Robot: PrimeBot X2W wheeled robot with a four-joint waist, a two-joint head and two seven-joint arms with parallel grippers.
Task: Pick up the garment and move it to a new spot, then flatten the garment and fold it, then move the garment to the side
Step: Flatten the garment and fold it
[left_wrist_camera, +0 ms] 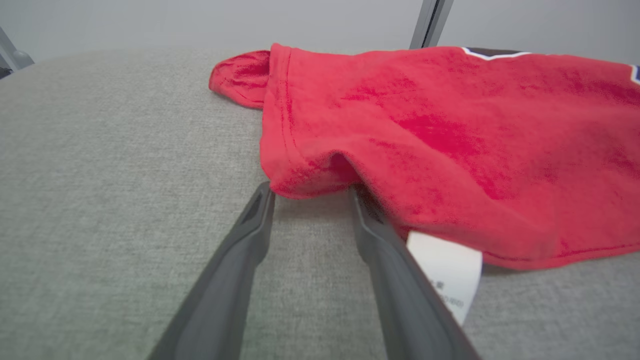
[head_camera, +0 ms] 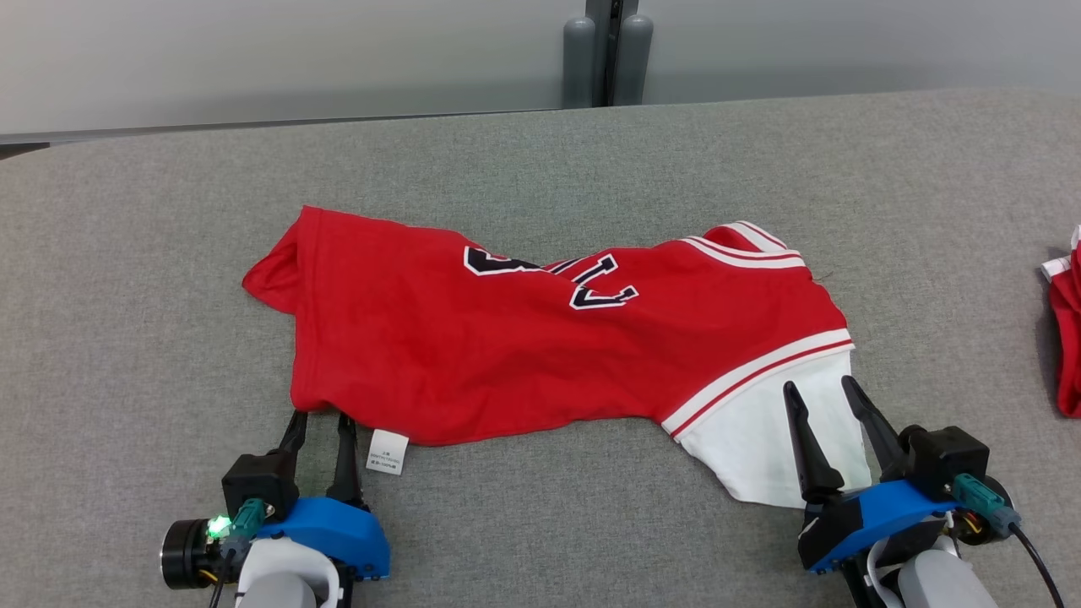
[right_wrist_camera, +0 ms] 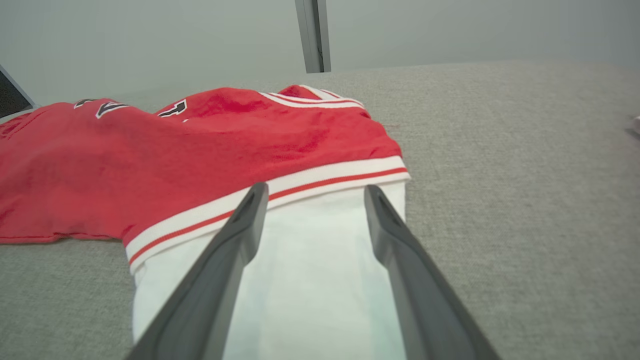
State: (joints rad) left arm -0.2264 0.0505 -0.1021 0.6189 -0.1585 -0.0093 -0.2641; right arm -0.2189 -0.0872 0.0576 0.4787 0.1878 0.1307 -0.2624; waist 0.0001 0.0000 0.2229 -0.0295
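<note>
Head view | left gripper [head_camera: 322,415] wide, tip hidden under garment [head_camera: 507,355] | right gripper [head_camera: 817,382] wide, empty

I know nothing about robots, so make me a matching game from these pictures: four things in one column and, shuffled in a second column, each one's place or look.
Things
1. left claw
2. right claw
3. care label
4. other red cloth

Descriptions
A. above the white sleeve of the jersey
B. at the right edge of the table
C. at the jersey's red hem corner
D. white with tiny print

Pairs: 1-C, 2-A, 3-D, 4-B
</note>
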